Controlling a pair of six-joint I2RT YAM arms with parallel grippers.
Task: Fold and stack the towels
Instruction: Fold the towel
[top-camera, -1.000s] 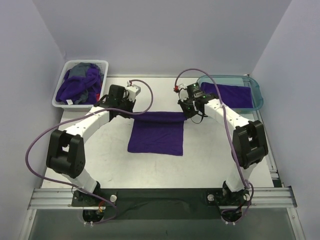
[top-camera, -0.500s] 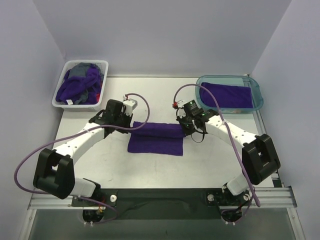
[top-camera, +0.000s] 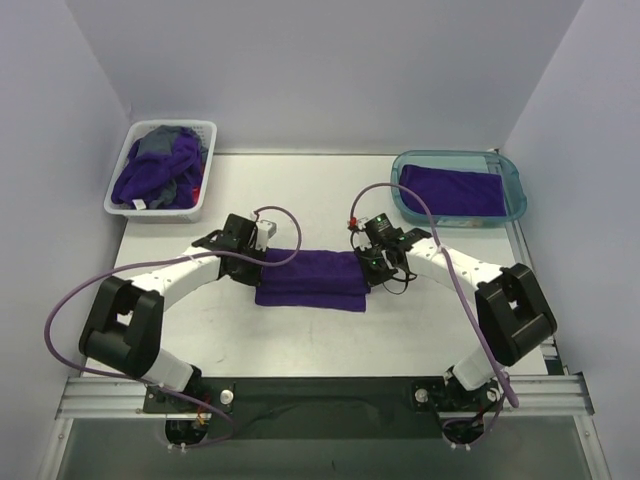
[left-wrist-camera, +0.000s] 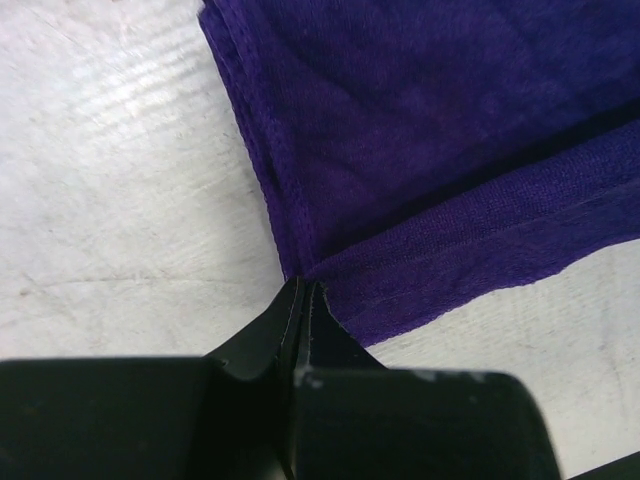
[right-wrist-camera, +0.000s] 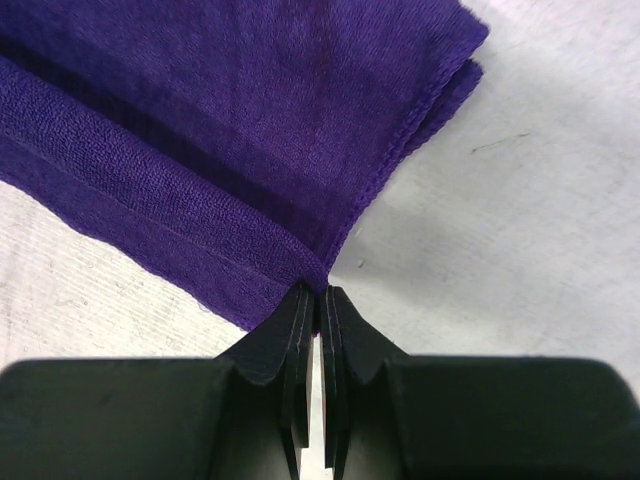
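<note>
Here, the purple towel (top-camera: 308, 282) lies on the white table (top-camera: 300, 195) between the two arms, doubled over into a long band. The upper layer stops just short of the near edge, so a strip of the lower layer shows along it.

The left gripper (left-wrist-camera: 303, 296) has its fingers pressed together on the hem at the band's left end. The right gripper (right-wrist-camera: 319, 300) likewise pinches the hem at the right end, with the fingertips of both low against the tabletop.

At the far left corner, the white slotted basket (top-camera: 122, 182) holds a heap of towels (top-camera: 152, 172), mostly purple with some grey and a sliver of red. A small white tag (top-camera: 139, 205) shows at the heap's near edge, its print too small to read. At the far right, the teal tray (top-camera: 514, 188) holds one flat folded purple towel (top-camera: 455, 190).

Compared with one second earlier, the cloth on the table has changed shape. Then it lay spread as a near-square sheet, with the grippers holding its far edge up. That edge has since been carried toward the arm bases and laid over the near half, roughly halving the sheet's depth. Both forearms have drawn nearer the bases. The basket, the tray and their contents are unchanged.
</note>
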